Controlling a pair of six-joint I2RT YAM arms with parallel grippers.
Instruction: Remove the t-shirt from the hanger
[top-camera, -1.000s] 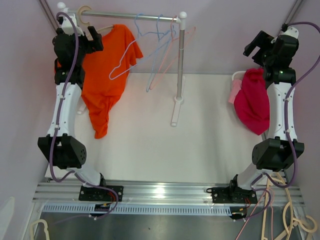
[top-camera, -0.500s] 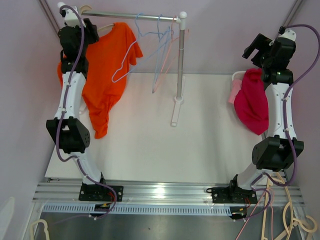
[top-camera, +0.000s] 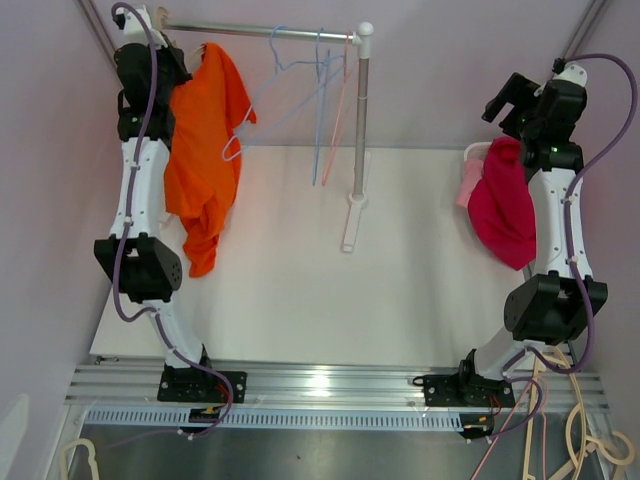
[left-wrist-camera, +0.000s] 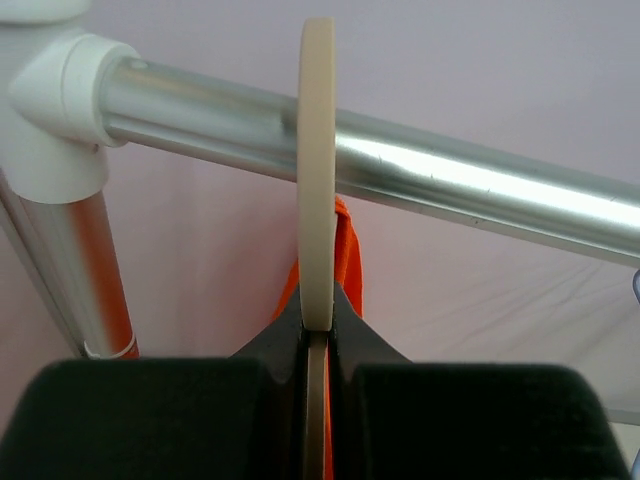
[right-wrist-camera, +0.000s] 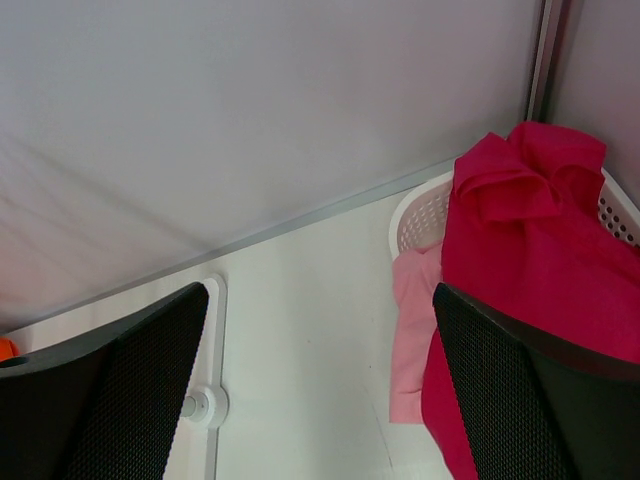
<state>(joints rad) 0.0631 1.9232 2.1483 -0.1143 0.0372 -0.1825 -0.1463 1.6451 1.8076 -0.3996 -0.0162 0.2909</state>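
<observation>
jaws of the left gripper (left-wrist-camera: 317, 340) are pressed together on the cream hanger (left-wrist-camera: 317, 170), pinching its thin neck just below the rail (left-wrist-camera: 480, 190). the hanger's hook rises edge-on between the black fingers and passes over the rail, close to the white corner joint (left-wrist-camera: 60, 100) at the rail's left end.

the orange t-shirt (top-camera: 200, 150) is on that hanger, hanging under the left end of the rail in a narrow, bunched drape right beside the left arm. its lower end reaches down to the white table (top-camera: 300, 290) below the rail. from the left wrist view only a sliver of orange shows behind the hook, just under the rail.

further along the rail toward its right end, thin blue and pink empty hangers (top-camera: 322, 100) dangle near the upright post (top-camera: 360, 120).

the right gripper (right-wrist-camera: 318, 385) is well off to the right of the rail, its fingers spread wide with nothing between them. it hovers above a white basket (right-wrist-camera: 420, 215) holding a red garment (right-wrist-camera: 540, 260), with a pink garment (right-wrist-camera: 410, 320) draped over the rim.
</observation>
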